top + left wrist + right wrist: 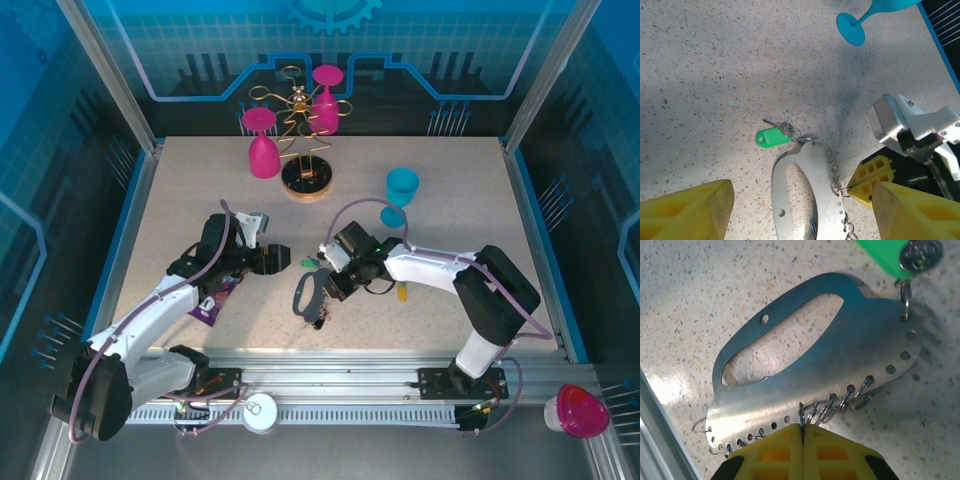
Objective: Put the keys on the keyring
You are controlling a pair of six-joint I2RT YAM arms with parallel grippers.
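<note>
The keyring (303, 293) lies flat on the speckled table (180, 200), just below the middle of the top view, between the two grippers. It is a grey metal oval plate with a long slot and a row of holes along one edge, several of them carrying small wire rings. Its green tag (307, 262) sits at the upper end, just to the right of the left gripper (275, 260).

The right gripper (322, 288) reaches in from the right and meets the plate's right edge. In the right wrist view its yellow fingers (765, 455) are pressed together at the bottom centre of the frame, nipping one small ring (801, 412) that hangs from the holed edge. The plate (840, 355) spreads across the frame above them, and the green tag (885, 255) with a silver key (920, 252) is at the top right.

The left gripper stands wide and holds nothing. In the left wrist view its yellow fingers (685, 212) occupy the lower left and lower right corners. The keyring (810, 170) lies between them at the bottom centre, apart from both, with the green tag (772, 136) just above it. The right gripper (850, 190) touches the plate's right edge there.

A yellow-orange key (402, 292) lies on the table right of centre in the top view, just below the right forearm and well apart from the keyring.
</note>
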